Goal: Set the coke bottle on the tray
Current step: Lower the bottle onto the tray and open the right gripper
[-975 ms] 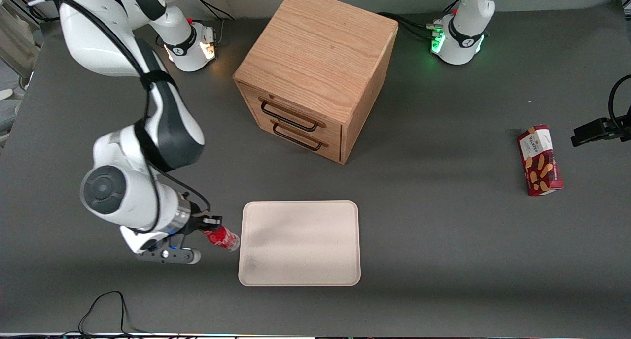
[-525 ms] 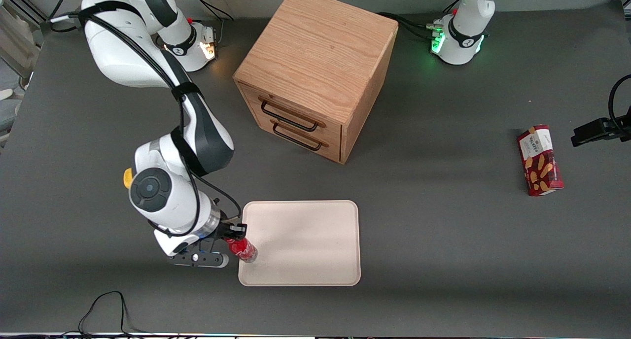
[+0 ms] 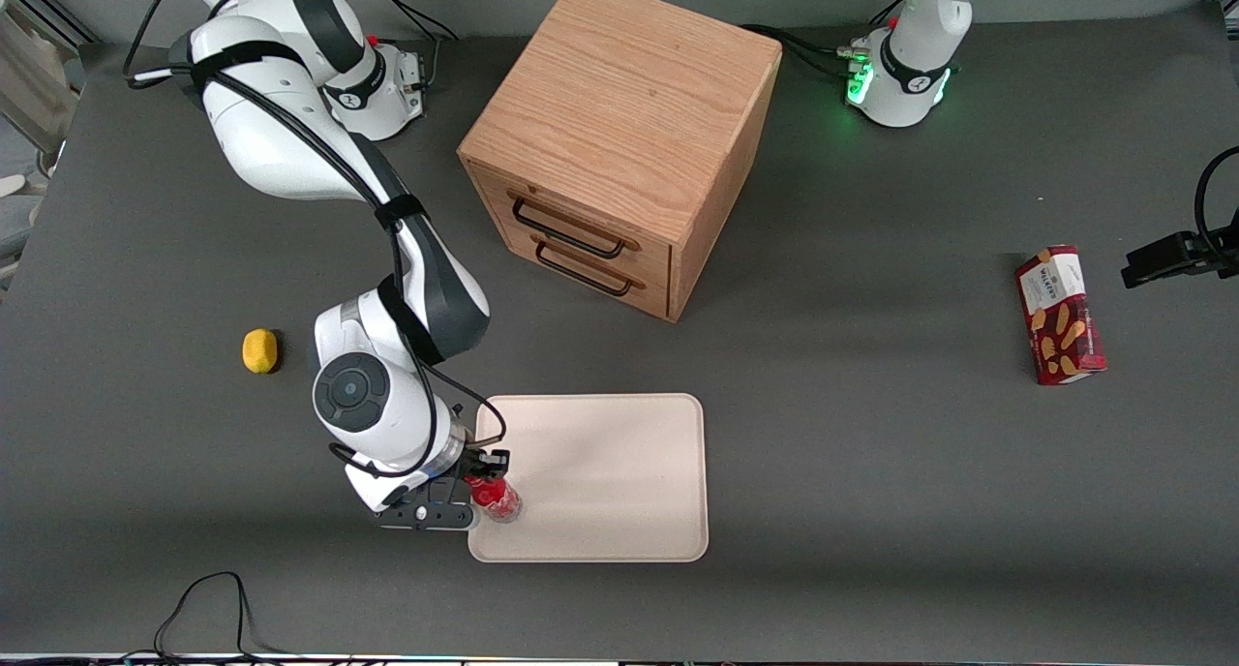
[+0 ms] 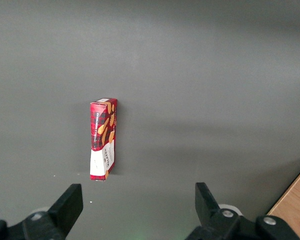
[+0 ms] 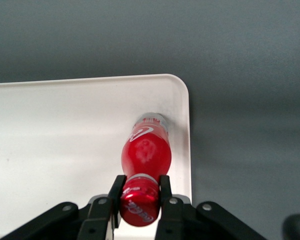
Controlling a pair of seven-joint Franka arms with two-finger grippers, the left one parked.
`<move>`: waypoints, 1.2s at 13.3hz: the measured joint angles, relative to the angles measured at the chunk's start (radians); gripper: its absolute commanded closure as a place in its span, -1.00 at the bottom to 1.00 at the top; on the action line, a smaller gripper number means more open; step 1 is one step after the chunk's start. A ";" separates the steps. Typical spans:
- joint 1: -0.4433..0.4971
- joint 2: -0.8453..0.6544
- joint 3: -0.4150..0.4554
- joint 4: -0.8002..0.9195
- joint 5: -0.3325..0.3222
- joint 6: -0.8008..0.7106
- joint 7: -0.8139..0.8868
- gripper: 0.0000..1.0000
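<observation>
Front view is hiding much of the grasp: the right arm's wrist is covering the gripper (image 3: 481, 479), and only the red body of the coke bottle (image 3: 498, 499) is peeking out beneath it. Right wrist view is filling that gap, showing the gripper (image 5: 139, 186) pinching the coke bottle (image 5: 145, 155) at its red cap, the two black fingers pressing on either side. The bottle's clear base is appearing to sit on the tray (image 5: 65, 135), just inside the rim near a rounded corner; actual contact is hard to make out. The tray (image 3: 619, 472) itself is running out of the wrist picture.

A dark grey table (image 3: 871, 453) is carrying everything, with a pale wall strip showing along its edge farthest from the front camera.

A yellow lemon (image 3: 259, 349) is lying farther from the front camera than the gripper, toward the working arm's end of the table. A wooden drawer cabinet (image 3: 619, 143) with two black handles is standing farther from the camera than the gripper. A red biscuit box (image 3: 1060, 315) is lying well away from the gripper, toward the parked arm's end. Black cable (image 3: 208, 603) is looping at the table edge nearest the camera.
</observation>
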 measured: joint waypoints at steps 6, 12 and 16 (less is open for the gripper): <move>0.000 0.001 -0.002 0.001 0.000 0.001 0.000 -0.09; 0.000 0.001 -0.008 0.001 -0.003 0.022 0.000 -1.00; 0.000 -0.002 -0.009 0.014 -0.005 0.010 0.008 -1.00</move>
